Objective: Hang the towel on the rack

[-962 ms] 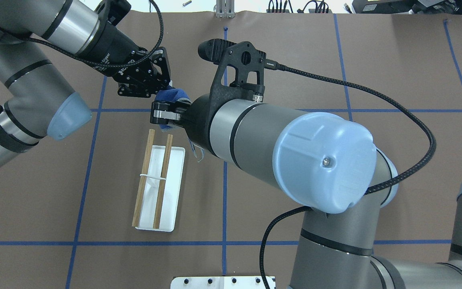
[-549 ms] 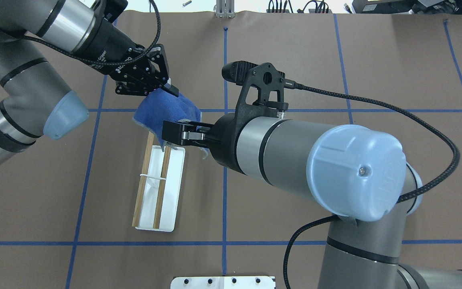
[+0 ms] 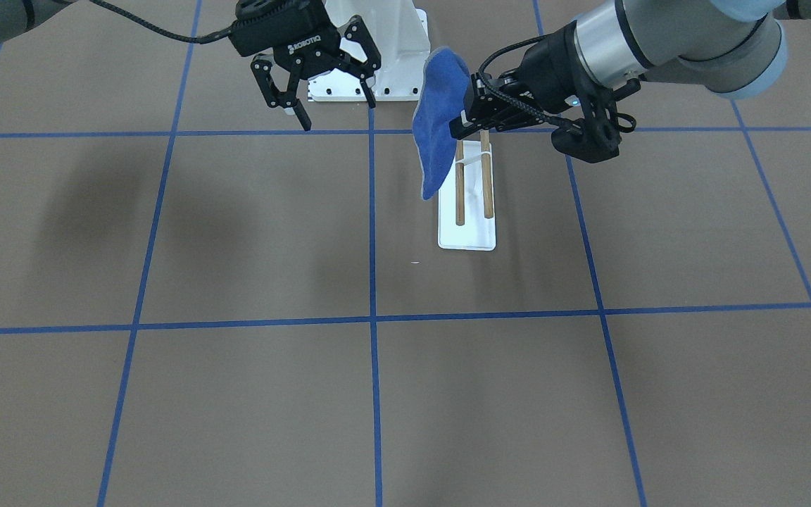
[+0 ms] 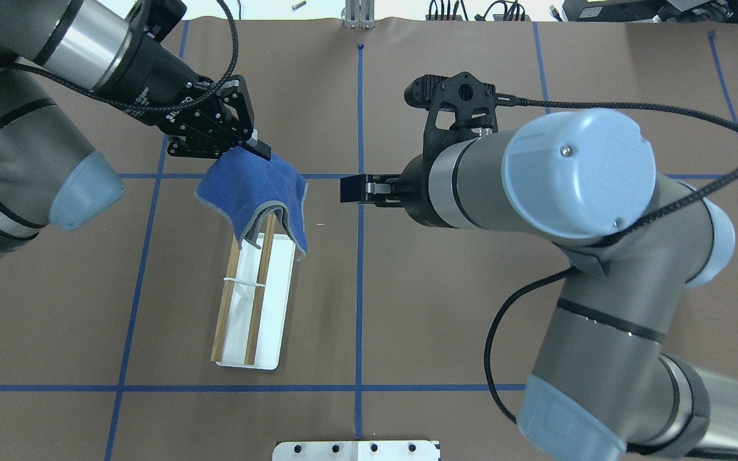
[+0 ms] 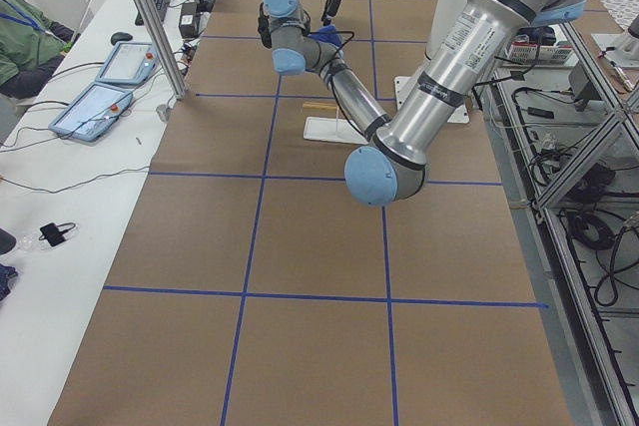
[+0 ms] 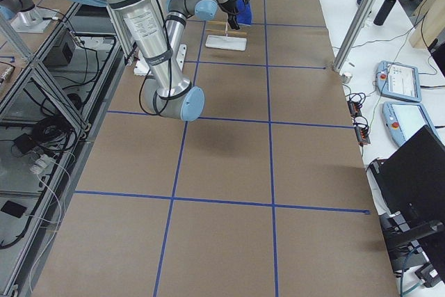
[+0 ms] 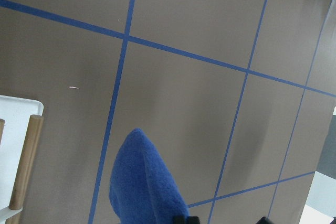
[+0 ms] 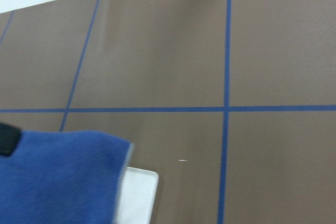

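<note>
**Blue towel pinched by the left tool, hanging at the rack**

On the robot's left, the left tool [image 4: 250,146] reaches in over the brown paper-covered worktop [image 4: 55,320]. Its two black fingers are pressed together on one corner of the small royal-blue soft cloth towel [image 4: 257,192], pinching it. The towel hangs from that corner in a loose fold with its grey-edged hem showing. In the front-facing view it tapers to a point that dangles at the side of the rack nearer the robot's right. In the left wrist view this point is apart from the one rod end in sight.

Below the towel stands the small rack of two parallel brown wooden rods on a flat white rectangular base plate [image 4: 276,301]. From overhead the cloth covers the rods' far ends, and both rods come out from under the fold. I cannot tell whether the towel rests on the rods or only hangs above them.

Further right, just past a blue tape line [image 4: 359,307], the right tool [image 3: 338,113] is in the air, well apart from the towel. Its fingers are spread wide and it holds nothing. The front-facing view shows it in front of the large white bolted pedestal [image 3: 391,42]
</note>
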{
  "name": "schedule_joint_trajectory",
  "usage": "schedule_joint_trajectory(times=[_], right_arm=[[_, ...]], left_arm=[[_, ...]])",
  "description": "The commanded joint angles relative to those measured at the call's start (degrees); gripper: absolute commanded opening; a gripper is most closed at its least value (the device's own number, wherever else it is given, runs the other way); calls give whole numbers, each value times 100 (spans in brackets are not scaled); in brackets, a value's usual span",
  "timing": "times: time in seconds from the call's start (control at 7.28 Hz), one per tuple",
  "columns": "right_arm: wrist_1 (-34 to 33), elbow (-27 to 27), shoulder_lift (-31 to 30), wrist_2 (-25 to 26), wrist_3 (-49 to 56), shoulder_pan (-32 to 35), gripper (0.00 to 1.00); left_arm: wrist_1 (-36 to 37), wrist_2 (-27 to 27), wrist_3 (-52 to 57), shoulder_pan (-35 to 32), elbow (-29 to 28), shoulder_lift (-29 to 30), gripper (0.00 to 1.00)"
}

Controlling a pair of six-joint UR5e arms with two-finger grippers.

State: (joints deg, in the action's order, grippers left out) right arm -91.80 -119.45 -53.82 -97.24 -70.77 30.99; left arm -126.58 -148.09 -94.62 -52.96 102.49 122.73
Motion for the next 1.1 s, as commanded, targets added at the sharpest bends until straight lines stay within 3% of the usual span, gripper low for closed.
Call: schedule_joint_trajectory(times=[0.0, 0.41, 0.96], right_arm=[[-181, 1120, -15, -881, 822, 721, 100], [-163, 1994, -67, -1444, 2047, 1522, 100], [-137, 2768, -76, -1911, 3541, 2269, 100]], left_arm=[[1, -1, 23, 32, 114, -74, 0], [1, 87, 171, 741, 87, -161, 0], [19, 96, 1391, 814, -26, -487, 0]])
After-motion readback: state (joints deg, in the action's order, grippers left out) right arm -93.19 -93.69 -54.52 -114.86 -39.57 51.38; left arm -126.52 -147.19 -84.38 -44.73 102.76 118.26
